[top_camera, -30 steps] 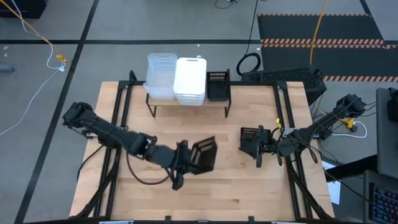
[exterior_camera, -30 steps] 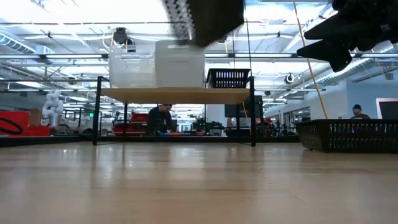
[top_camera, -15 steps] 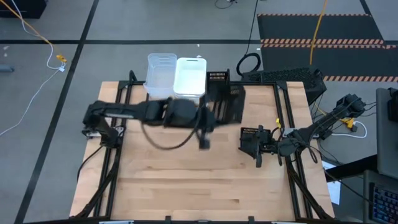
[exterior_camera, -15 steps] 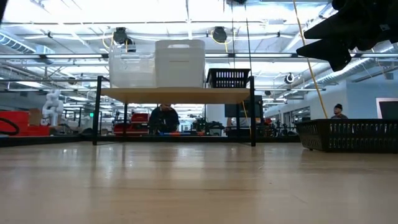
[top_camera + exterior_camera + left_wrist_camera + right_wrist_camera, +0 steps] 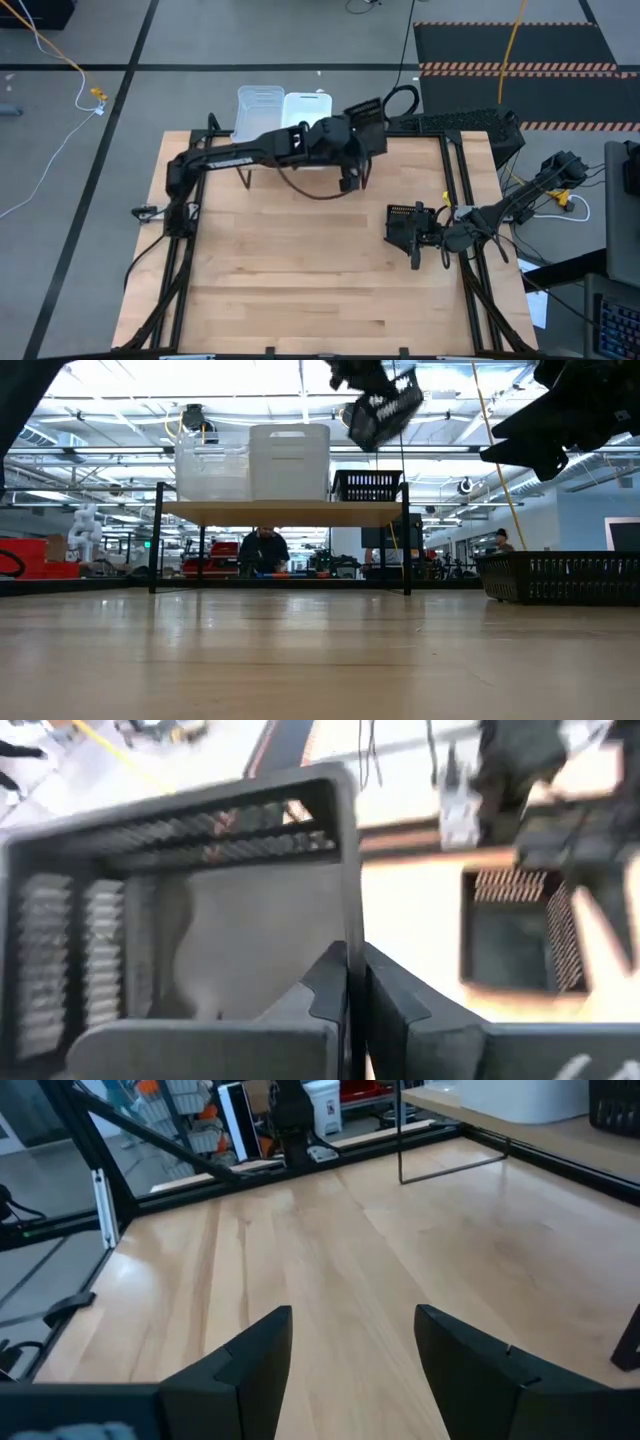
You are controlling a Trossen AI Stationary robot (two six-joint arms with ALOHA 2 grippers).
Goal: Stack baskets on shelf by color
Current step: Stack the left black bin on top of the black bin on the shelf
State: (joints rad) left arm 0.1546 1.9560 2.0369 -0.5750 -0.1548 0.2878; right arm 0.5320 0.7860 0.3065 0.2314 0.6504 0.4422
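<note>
Carrying a black basket [image 5: 378, 412] tilted in the air above the one [image 5: 367, 485] already on the shelf [image 5: 283, 511], the left end effector [image 5: 352, 982] was clenched on its wall, so levelling and centring were judged necessary before release, while the right end effector [image 5: 352, 1348] was held part open well above the tabletop [image 5: 300, 270].
</note>
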